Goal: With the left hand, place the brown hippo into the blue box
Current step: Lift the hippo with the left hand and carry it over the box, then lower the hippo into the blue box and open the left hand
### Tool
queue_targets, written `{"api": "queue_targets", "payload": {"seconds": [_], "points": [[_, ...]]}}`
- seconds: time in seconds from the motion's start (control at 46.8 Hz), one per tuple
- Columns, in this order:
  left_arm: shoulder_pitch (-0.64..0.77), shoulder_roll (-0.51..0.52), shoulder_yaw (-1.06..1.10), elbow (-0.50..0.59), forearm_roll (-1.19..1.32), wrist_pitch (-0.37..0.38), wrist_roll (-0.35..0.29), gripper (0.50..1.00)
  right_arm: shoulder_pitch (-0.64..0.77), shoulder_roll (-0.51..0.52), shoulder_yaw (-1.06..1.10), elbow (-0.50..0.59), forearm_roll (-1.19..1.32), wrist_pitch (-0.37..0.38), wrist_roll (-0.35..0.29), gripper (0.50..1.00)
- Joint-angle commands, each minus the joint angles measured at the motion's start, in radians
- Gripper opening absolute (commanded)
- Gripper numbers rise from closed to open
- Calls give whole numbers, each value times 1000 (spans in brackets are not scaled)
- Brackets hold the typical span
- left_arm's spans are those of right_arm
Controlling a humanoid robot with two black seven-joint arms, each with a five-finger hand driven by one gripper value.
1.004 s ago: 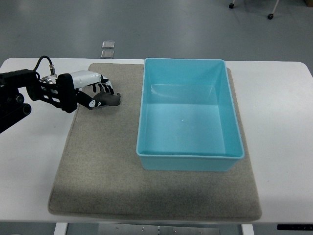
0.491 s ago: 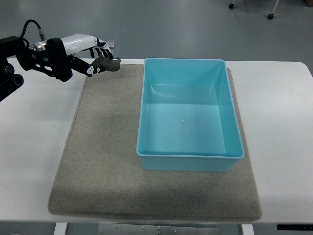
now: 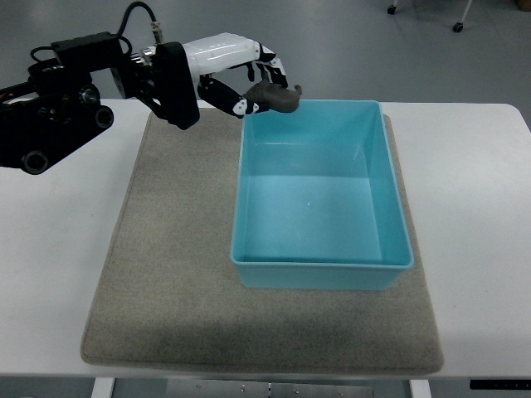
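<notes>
Left hand (image 3: 236,70) fingers (image 3: 270,66) pinch brown hippo (image 3: 275,97) above blue box (image 3: 319,257) far-left corner — release now risks hippo clipping rim, falling onto mat (image 3: 166,274).

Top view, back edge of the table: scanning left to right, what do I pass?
Left arm's black forearm → left hand → brown hippo in its fingers, at the box's far-left corner → blue box, empty inside → bare white table.

box (image 3: 322,199) on mat (image 3: 166,274) (right side), mat on table (image 3: 473,191)
</notes>
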Motion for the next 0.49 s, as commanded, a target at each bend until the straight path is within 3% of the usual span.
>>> {"api": "queue_targets", "payload": {"seconds": [0.0, 0.47], "points": [[1, -47, 26, -2, 4, -17, 0, 500, 0, 0, 0, 0, 0, 0, -1, 936], [9, -136, 215, 9, 11, -19, 0, 500, 0, 0, 0, 0, 0, 0, 1, 936]]}}
